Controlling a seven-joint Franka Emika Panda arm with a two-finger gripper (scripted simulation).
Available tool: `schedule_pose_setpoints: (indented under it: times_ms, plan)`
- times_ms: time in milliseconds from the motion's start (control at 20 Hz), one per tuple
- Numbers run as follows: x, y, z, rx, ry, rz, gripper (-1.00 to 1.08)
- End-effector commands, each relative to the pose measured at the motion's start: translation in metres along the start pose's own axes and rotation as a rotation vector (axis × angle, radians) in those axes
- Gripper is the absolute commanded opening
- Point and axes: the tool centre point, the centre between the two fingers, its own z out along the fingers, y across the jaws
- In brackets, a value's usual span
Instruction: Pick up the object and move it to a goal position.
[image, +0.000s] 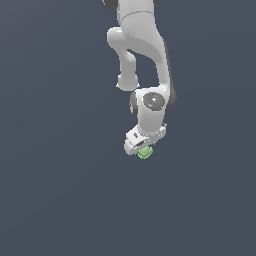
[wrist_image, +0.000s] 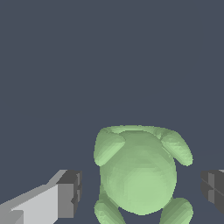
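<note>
In the wrist view the light-green object fills the near part of the frame, a rounded, lumpy body with two flap-like lobes at its upper corners and two smaller knobs at its lower end, the lowest part cut off by the picture's edge. It sits between the two dark finger pads of the gripper; one pad is carried on a pale grey finger that shows only in part, the other pad only peeks in at the opposite edge. The jaws stand apart, with a strip of bare floor visible between each pad and the blob, so neither pad touches it. Behind the object there is only the flat, dark slate-blue floor, unmarked and with no edge or corner in sight, so the object's place on it cannot be tied to any border. In the exterior view the same green blob appears very small, just under the tip of the white gripper and partly hidden by it, a little toward the exterior view's right of the frame's middle. Whether it rests on the floor or hangs clear of it cannot be told from this angle. Farther back the white arm rises from the wrist joint, bends through an elbow and runs out of the picture's top edge, against the same plain dark ground.
</note>
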Motion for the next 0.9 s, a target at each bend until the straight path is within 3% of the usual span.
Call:
schedule_pose_setpoints:
  times_ms: [0,300,350,850]
  plan:
    - [-0.001,-0.001,0.013,0.000,0.000,-0.002,1.00]
    - [0.000,0.000,0.024,0.000,0.000,-0.002,1.00]
    - [0.000,0.000,0.024,0.000,0.000,-0.002,-1.00]
    - [0.001,0.001,0.023,-0.001,0.000,-0.002,-1.00]
